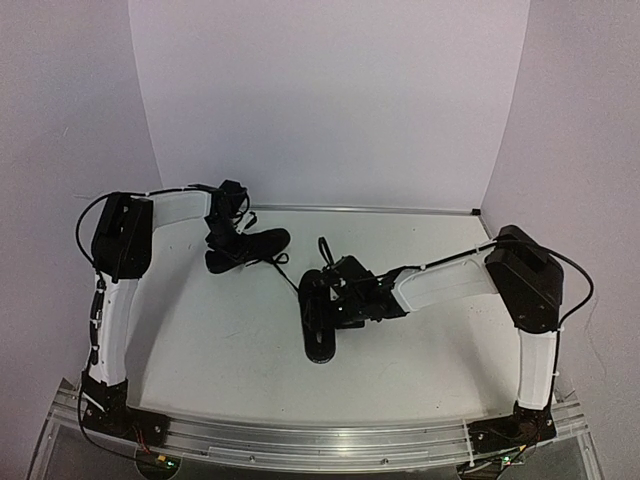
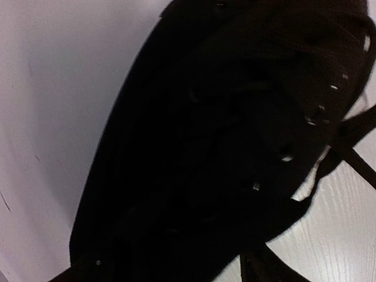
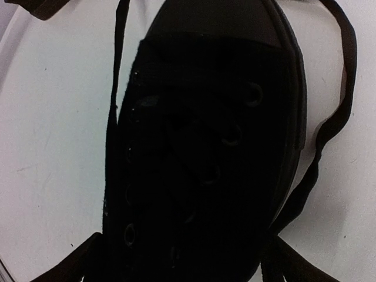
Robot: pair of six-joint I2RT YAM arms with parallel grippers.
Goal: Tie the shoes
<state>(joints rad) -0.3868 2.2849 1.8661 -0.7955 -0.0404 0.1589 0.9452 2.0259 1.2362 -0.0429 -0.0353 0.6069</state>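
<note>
top: high behind the near edge, facing down and forward, whole table (image 1: pixel 220 370) | left wrist: very close over far-left shoe (image 2: pixel 205 147), apparently, view dark | right wrist: very close over centre shoe (image 3: pixel 205 147) | shared: both also in top

One table (image 1: pixel 210 350) is carrying two shoes: far shoe (image 1: pixel 266 242) at ten o'clock, near shoe (image 1: pixel 320 343) at centre. Two arms are reaching in, left arm (image 1: pixel 118 300) at nine o'clock, right arm (image 1: pixel 445 283) at three, carrying two grippers: left gripper (image 1: pixel 226 218), right gripper (image 1: pixel 338 292).

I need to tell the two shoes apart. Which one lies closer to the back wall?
The left shoe, which lies crosswise close to the back wall. The other shoe lies farther forward, near the middle of the table.
</note>
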